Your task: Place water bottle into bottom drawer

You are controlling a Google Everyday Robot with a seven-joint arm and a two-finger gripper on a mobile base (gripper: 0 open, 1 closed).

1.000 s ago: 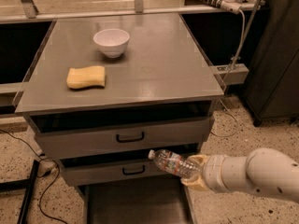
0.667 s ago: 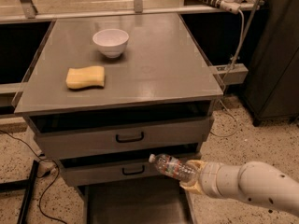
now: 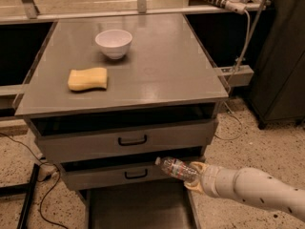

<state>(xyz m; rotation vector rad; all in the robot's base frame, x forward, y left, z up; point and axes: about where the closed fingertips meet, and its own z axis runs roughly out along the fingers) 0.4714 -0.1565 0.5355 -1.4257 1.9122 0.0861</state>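
The water bottle [image 3: 175,168] is small, clear and crinkled, with a red and green label band, and lies nearly level with its cap end pointing left. My gripper [image 3: 195,176] is shut on the bottle's base end, coming in from the lower right on a white arm [image 3: 257,191]. The bottle hangs in front of the lower grey drawer front, above the right part of the bottom drawer [image 3: 138,209]. That drawer is pulled out at the lower middle, a dark flat tray with thin grey side walls.
The grey cabinet top [image 3: 162,66] carries a white bowl [image 3: 113,43] and a yellow sponge [image 3: 87,78]. Two grey drawer fronts with black handles [image 3: 132,140] sit below it. A dark cabinet stands at the right, cables lie on the speckled floor at left.
The gripper with the bottle has moved a little down and to the left, toward the space over the open bottom drawer. The camera view has not shifted.
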